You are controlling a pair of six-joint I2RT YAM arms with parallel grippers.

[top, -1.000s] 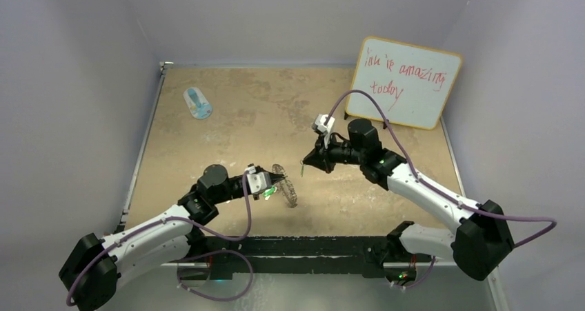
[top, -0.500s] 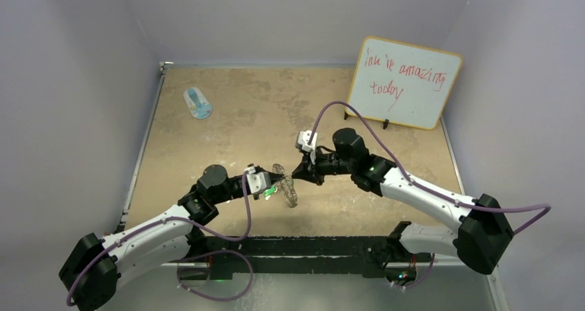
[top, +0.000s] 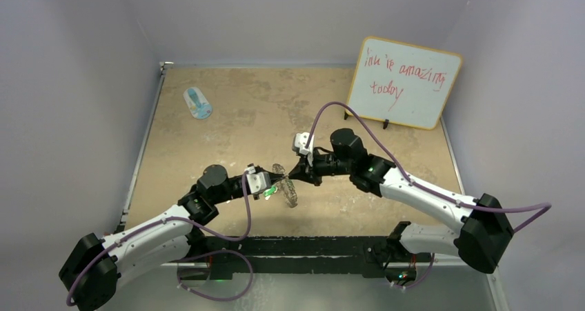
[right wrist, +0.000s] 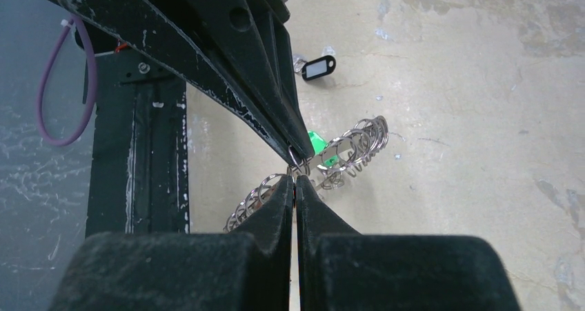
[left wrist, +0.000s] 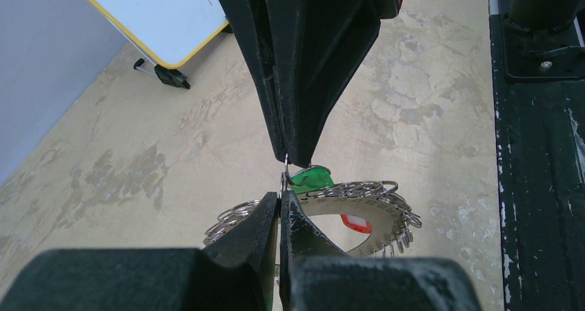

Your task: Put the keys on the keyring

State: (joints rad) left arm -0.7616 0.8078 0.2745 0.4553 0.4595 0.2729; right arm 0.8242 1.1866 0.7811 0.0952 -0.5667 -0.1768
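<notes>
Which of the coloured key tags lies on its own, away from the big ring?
The black tag, lying apart by itself; the green tag and red tag are right at the keyring.

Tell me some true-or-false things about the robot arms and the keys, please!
1. The whiteboard has red writing. True.
2. The left fingers and right fingers are wide open. False: both pairs are shut.
3. The black-tagged key lies on the table, apart from the keyring. True.
4. The blue-and-white oval sits beside the whiteboard. False: it lies at the far left, across the table.
5. The two pairs of fingers are far apart. False: they nearly meet at the keyring.
</notes>
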